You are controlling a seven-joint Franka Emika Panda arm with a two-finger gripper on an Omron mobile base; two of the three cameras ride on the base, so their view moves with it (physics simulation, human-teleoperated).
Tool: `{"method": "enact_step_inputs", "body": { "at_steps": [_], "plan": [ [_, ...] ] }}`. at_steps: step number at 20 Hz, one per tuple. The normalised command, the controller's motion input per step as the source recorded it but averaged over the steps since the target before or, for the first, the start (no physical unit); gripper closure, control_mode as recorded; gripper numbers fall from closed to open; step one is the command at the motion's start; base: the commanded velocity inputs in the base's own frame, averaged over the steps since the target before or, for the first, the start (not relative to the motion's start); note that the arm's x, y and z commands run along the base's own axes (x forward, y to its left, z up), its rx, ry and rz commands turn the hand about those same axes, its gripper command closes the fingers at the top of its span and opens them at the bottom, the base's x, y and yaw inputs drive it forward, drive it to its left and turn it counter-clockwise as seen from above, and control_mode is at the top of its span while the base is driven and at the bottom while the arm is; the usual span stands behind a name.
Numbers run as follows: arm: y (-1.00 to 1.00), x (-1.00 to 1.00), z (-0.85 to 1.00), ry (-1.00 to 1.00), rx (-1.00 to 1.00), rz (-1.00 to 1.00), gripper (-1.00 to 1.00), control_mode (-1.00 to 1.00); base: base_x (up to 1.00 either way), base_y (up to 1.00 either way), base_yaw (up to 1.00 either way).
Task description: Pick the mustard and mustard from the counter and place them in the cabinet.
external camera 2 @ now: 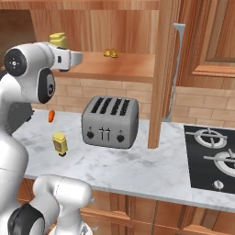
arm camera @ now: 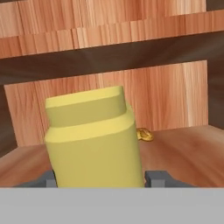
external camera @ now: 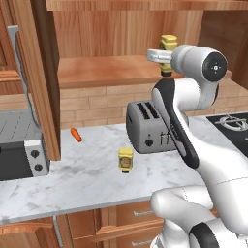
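Yellow mustard in gripper over cabinet shelf.

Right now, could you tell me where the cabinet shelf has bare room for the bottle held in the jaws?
The cabinet shelf is bare from the held mustard across to the open door's side in the left base view. A yellow-brown lump sits toward the back. On the counter, the toaster crowds the middle; the second mustard stands before it.

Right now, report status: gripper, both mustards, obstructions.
Gripper shut on one small yellow mustard squeeze bottle, held at the reddish-brown wooden cabinet shelf. Second yellow mustard bottle upright on the white marbled counter. Yellow-brown lump on the shelf, apart.
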Motion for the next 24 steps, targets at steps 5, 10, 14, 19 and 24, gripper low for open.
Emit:
{"method": "enact_step_inputs", "body": {
  "at_steps": [5,10,14,19,24],
  "plan": [
    [0.01,0.33,-0.09,0.00,0.01,-0.03,1.00,-1.00,0.00,0.00,0.00],
    [0.00,0.34,-0.11,0.00,0.01,-0.03,1.00,-1.00,0.00,0.00,0.00],
    [0.00,0.22,-0.20,0.00,0.00,-0.01,1.00,-1.00,0.00,0.00,0.00],
    [0.00,0.22,-0.20,0.00,0.00,-0.01,1.00,-1.00,0.00,0.00,0.00],
    [0.00,0.27,-0.08,0.00,0.00,-0.01,1.00,-1.00,0.00,0.00,0.00]
  ]
}}
